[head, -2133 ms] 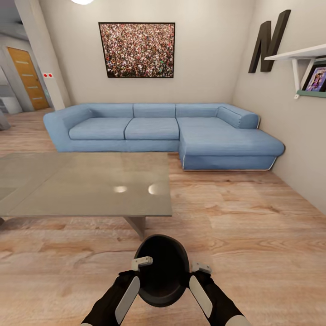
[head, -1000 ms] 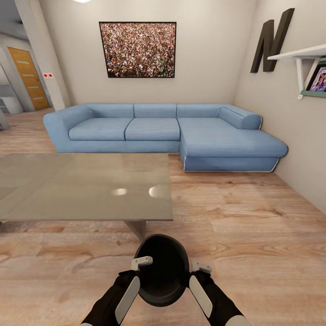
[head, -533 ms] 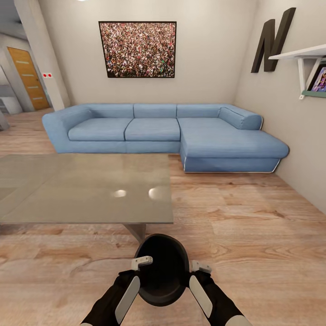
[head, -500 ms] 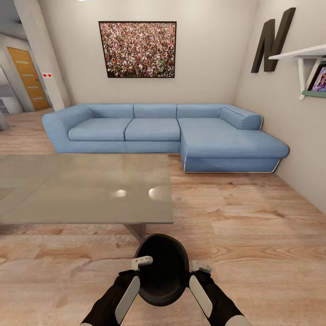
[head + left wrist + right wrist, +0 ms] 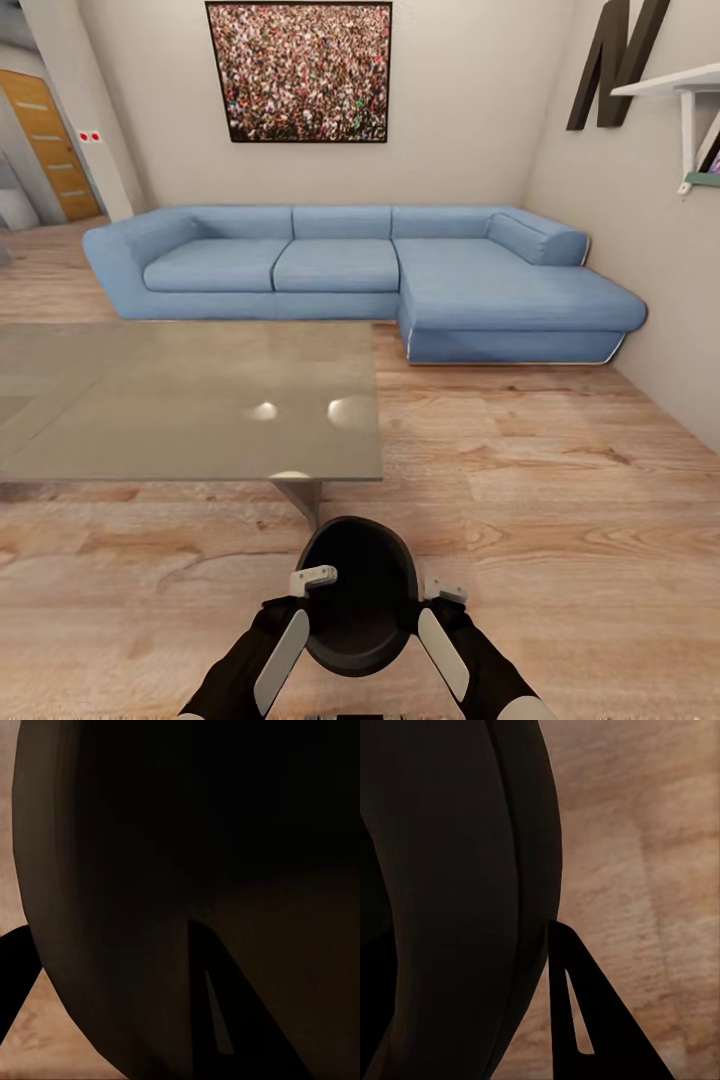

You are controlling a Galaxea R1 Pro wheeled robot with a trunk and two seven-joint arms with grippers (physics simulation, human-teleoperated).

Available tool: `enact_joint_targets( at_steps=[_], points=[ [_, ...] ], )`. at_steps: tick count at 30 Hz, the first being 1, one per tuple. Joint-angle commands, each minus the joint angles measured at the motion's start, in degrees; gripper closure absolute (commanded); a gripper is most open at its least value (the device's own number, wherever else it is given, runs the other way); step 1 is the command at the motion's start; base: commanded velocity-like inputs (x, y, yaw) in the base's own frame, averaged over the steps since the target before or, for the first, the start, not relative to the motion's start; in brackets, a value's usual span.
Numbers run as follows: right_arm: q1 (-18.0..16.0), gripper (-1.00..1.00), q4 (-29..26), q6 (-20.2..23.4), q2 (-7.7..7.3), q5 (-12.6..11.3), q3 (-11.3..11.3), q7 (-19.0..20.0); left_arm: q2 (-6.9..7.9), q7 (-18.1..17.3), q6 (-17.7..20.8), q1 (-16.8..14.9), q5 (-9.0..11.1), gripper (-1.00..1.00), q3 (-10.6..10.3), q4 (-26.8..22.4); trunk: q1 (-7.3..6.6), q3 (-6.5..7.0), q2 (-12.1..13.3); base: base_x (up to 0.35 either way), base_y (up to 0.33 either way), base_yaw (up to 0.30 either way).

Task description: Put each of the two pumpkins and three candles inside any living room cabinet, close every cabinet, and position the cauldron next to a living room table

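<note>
Between my two grippers I carry the cauldron (image 5: 358, 596): the left gripper (image 5: 312, 582) and right gripper (image 5: 440, 592) each clamp its rim. Just ahead and left of them stands the table (image 5: 190, 400), so I judge only the set-down remains here. Beyond is the sofa (image 5: 360, 275); bare floor (image 5: 560, 520) lies right, nothing blocking.

Left tool (image 5: 314, 582) and right tool (image 5: 440, 592) low, arms converging, each gripping the cauldron (image 5: 357, 596)
</note>
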Motion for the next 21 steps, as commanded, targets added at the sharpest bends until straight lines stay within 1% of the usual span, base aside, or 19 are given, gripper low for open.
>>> enact_joint_targets(
  at_steps=[1, 9, 21],
  points=[
    [-0.1, 1.00, -0.1, -0.3, -0.12, -1.9, 0.7, 1.6, 0.33, 0.6, 0.1, 0.0, 0.8, 1.00, -0.2, -0.1, 0.00, -0.27, 0.0, 0.000, 0.000, 0.000],
    [-0.1, 1.00, -0.1, -0.3, -0.12, -1.9, 0.7, 1.6, 0.33, 0.6, 0.1, 0.0, 0.8, 1.00, -0.2, -0.1, 0.21, -2.05, -0.2, 0.000, 0.000, 0.000],
    [-0.1, 1.00, -0.1, -0.3, -0.12, -1.9, 0.7, 1.6, 0.38, 0.6, 0.1, -0.1, 0.8, 1.00, -0.2, -0.1, 0.21, -2.05, -0.2, 0.013, 0.000, 0.000]
  ],
)
